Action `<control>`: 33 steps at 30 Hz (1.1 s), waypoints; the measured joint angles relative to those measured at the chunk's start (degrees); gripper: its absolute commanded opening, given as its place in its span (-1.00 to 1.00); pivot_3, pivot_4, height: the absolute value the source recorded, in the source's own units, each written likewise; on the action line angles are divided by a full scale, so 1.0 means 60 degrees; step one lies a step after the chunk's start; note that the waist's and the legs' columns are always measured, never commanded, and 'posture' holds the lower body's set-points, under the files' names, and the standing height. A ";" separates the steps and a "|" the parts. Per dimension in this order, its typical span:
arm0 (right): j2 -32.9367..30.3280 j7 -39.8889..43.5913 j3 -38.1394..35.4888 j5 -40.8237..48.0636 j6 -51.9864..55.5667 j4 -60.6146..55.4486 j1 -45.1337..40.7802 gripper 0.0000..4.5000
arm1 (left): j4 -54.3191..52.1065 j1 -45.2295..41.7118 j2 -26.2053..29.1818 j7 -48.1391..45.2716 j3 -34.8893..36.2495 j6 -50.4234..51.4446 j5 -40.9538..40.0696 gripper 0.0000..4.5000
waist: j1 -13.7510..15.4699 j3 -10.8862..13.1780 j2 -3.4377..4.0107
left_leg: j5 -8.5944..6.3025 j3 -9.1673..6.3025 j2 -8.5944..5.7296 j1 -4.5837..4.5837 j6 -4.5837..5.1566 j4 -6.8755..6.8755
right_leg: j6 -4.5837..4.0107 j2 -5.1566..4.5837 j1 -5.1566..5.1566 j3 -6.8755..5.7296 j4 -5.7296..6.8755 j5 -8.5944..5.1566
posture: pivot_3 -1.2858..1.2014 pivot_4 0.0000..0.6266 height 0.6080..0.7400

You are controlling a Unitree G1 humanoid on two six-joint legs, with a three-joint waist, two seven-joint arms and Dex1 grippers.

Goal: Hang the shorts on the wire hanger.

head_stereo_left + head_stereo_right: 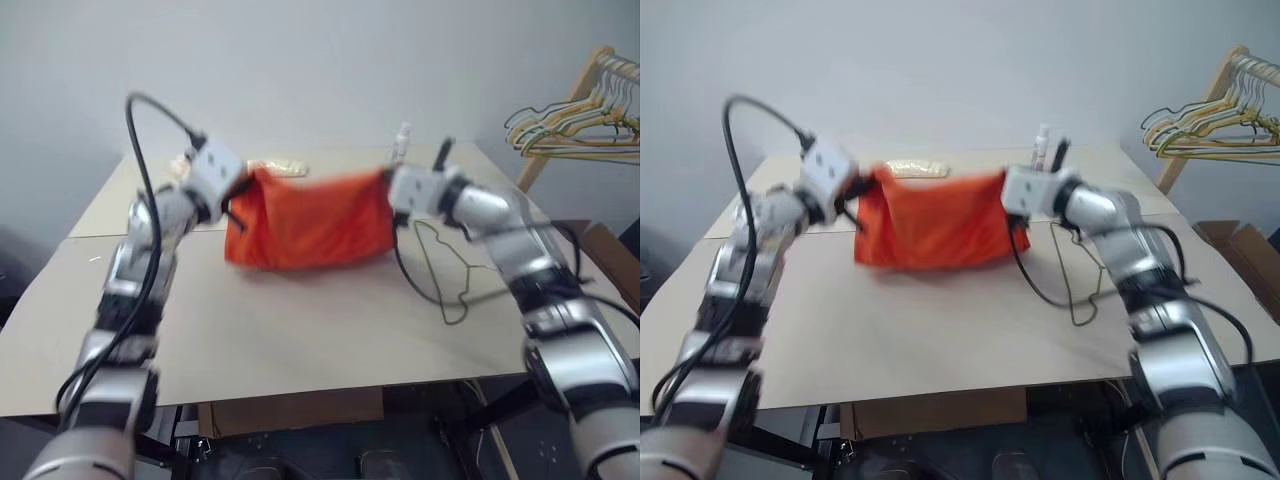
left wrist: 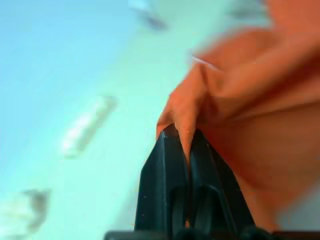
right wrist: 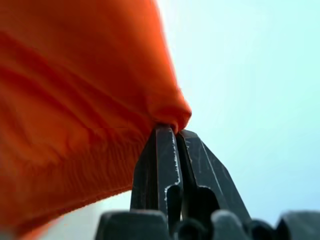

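Observation:
The orange shorts (image 1: 308, 222) hang stretched between my two grippers above the beige table (image 1: 250, 330), their lower edge close over its surface. My left gripper (image 1: 240, 195) is shut on the shorts' left top corner; the left wrist view shows orange fabric (image 2: 235, 100) pinched between the black fingers (image 2: 167, 165). At the right top corner my right gripper (image 1: 388, 190) is shut on the shorts, and the right wrist view shows the cloth (image 3: 75, 100) clamped at the fingertips (image 3: 165, 145). The thin wire hanger (image 1: 450, 265) lies flat on the table to the right of the shorts, under my right arm.
A wooden rack (image 1: 585, 85) with a bunch of yellow, green and grey hangers (image 1: 565, 130) stands at the far right. A pale flat object (image 1: 280, 167) and a small white bottle (image 1: 402, 140) sit at the table's back. A cardboard box (image 1: 290, 412) lies under the table.

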 measured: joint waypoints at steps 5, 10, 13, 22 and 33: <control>0.1387 -0.4826 -0.0356 -0.0578 0.0167 0.3487 -0.3101 -1.00 | 0.5363 -0.4491 -0.0466 0.4393 0.0268 -0.3059 0.0999 -1.00 | -0.0450 0.0001 -0.0001 | 0.0027 -0.0004 -0.0032 -0.0223 -0.0016 -0.0030 | 0.0002 -0.0044 -0.0298 -0.0002 0.0161 0.0004 | -0.06 -1.00 1.00; 0.1203 -0.8410 -0.0923 -0.0814 -0.1642 0.4295 -0.4140 -1.00 | 0.7189 -0.6160 -0.0149 0.6529 0.0371 -0.6524 0.1545 -1.00 | -0.0711 -0.0018 0.0006 | 0.0017 -0.0036 -0.0059 -0.0253 0.0002 -0.0135 | 0.0004 -0.0090 -0.0360 -0.0005 0.0162 0.0004 | -0.06 -1.00 1.00; 0.0912 -0.8207 -0.0499 -0.1209 -0.2578 0.4342 -0.3349 -1.00 | 0.7160 -0.5477 -0.0140 0.5466 0.0355 -0.7802 0.1373 -1.00 | -0.0820 -0.0074 0.0010 | 0.0005 -0.0027 -0.0081 -0.0207 0.0035 -0.0107 | 0.0013 -0.0096 -0.0280 -0.0005 0.0148 0.0006 | -0.06 -1.00 1.00; -0.0630 -0.4037 0.1237 -0.1897 -0.5864 0.4220 0.0668 -1.00 | 0.0622 0.2316 0.0320 -0.0973 -0.0560 -0.6928 -0.1558 -1.00 | -0.1271 -0.0070 0.0028 | 0.0018 -0.0012 -0.0152 -0.0096 0.0190 -0.0003 | 0.0136 -0.0162 -0.0046 0.0036 0.0069 -0.0012 | -0.06 -1.00 1.00; -0.1333 0.0482 0.1824 -0.1365 -0.7038 0.3078 0.2360 -1.00 | -0.6959 0.8687 0.5183 -0.4678 0.0118 -0.1494 -0.3639 -1.00 | -0.1384 -0.0041 0.0079 | -0.0030 -0.0020 -0.0130 0.0234 0.0212 -0.0091 | 0.0116 -0.0127 0.0256 0.0035 -0.0050 -0.0027 | -0.07 -1.00 1.00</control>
